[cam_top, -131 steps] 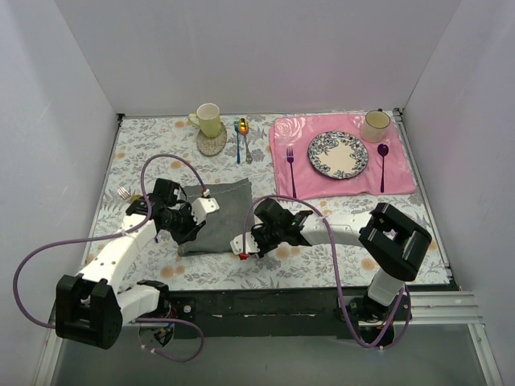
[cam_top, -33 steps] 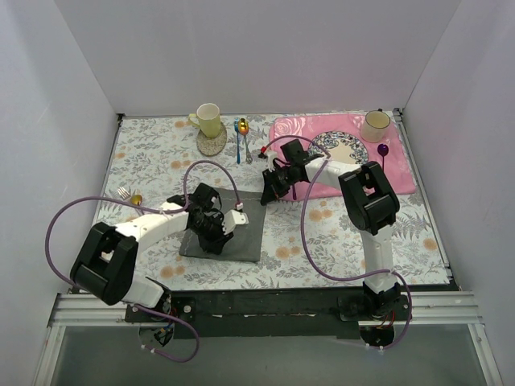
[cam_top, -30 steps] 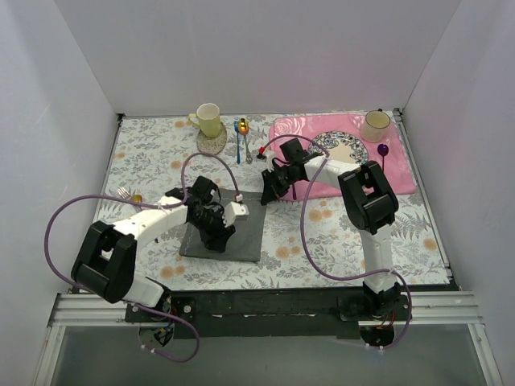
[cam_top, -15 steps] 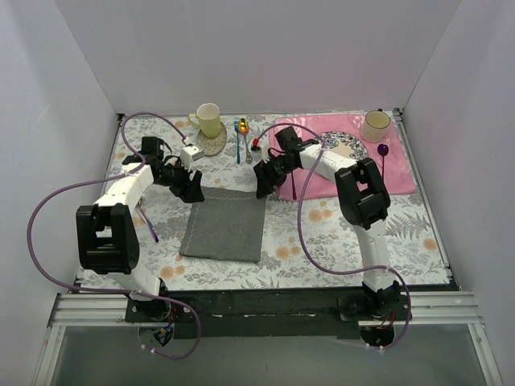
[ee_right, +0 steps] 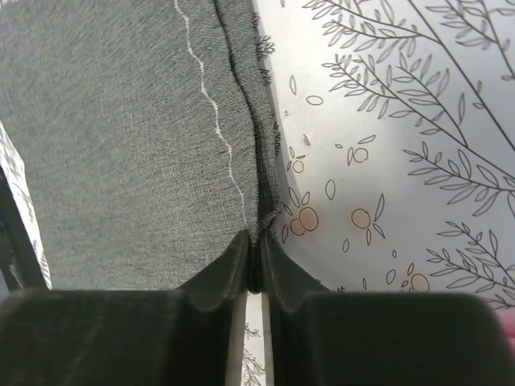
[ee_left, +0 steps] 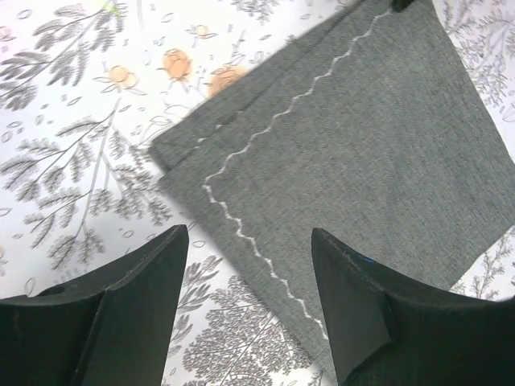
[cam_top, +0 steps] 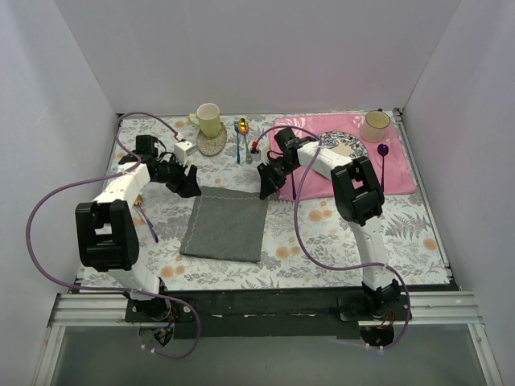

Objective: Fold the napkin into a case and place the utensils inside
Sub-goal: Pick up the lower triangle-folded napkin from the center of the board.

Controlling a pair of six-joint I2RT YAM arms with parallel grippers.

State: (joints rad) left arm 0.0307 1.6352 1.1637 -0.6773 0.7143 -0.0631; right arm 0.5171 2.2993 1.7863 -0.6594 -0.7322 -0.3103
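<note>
The dark grey napkin (cam_top: 225, 227) lies flat on the flowered tablecloth; it also fills the left wrist view (ee_left: 370, 153) and the right wrist view (ee_right: 121, 137). My left gripper (cam_top: 187, 183) hovers at its far left corner, open, and the wavy-stitched edge runs between the two black fingers (ee_left: 133, 301). At the far right corner, my right gripper (cam_top: 266, 187) is shut on the napkin's doubled edge, which is pinched between the jaws (ee_right: 258, 245). The utensils at the back are visible; the left arm lies over the table's left side.
A yellow cup on a coaster (cam_top: 209, 121) and a blue-handled spoon (cam_top: 239, 143) stand at the back. The pink placemat (cam_top: 402, 175) at the back right carries a patterned plate (cam_top: 348, 149), a cup (cam_top: 375, 125) and a purple spoon (cam_top: 382, 165). White walls close in three sides.
The left arm left the napkin's middle and swung to its far left corner, open. The right gripper moved to the far right corner and closed on the edge. The napkin lies squarer.
</note>
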